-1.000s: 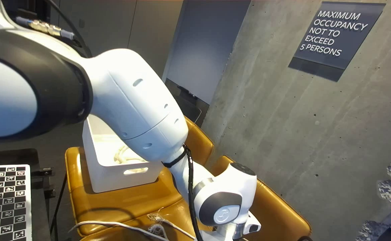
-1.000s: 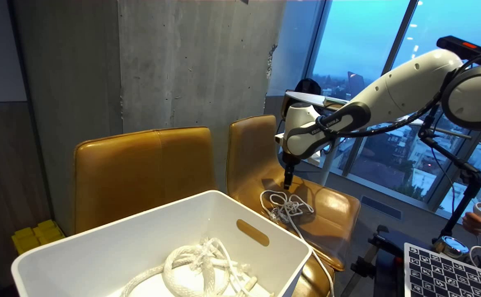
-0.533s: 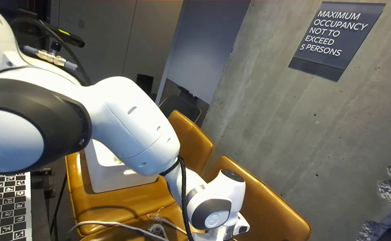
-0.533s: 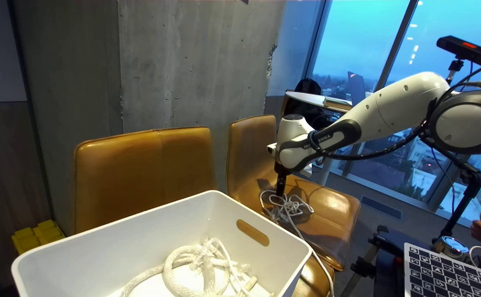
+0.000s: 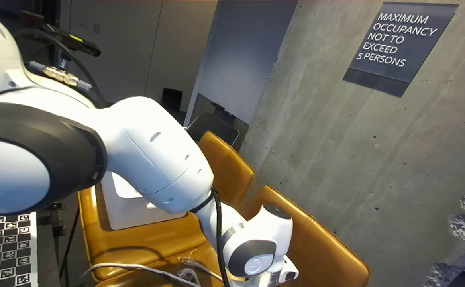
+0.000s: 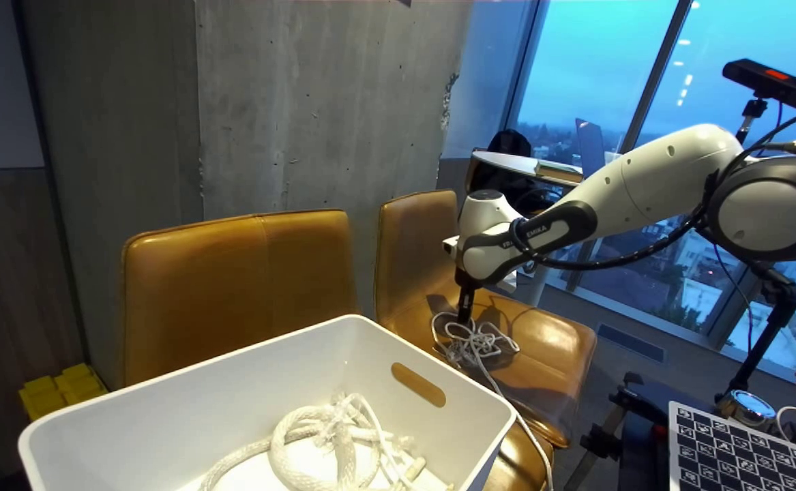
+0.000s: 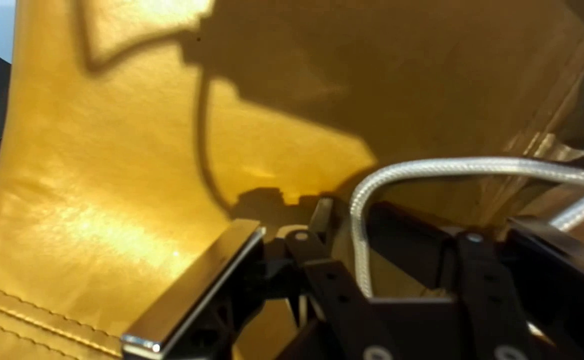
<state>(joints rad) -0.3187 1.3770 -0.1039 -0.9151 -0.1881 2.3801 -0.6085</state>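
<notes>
Gripper: pointing down, the gripper point(image 6: 464, 317) has its tip among the loops of a thin cord in an exterior view; in the wrist view its fingers point(image 7: 322, 220) stand apart with a gap between them, and no pinch shows.
Thin cord: the thin cord point(image 7: 464, 166), whitish and braided, lies in a loose tangle under and beside the hand. One strand passes between the fingers; I cannot tell whether it touches either.
Seat: the tan chair point(image 6: 554, 341) bears the tangle beneath the hand; the cord's tail trails away from the hand over the edge.
Just changed: against a second ago, the arm point(image 6: 650, 174) has come down from above the tangle into it; the coils look almost unmoved.
Meaning: the hand seems past its approach and set about a strand, which does not look lifted.
Box: the white box point(image 6: 234, 389), holding thick rope point(image 6: 345, 457), stands well apart from the hand on the neighbouring chair point(image 6: 234, 286).
</notes>
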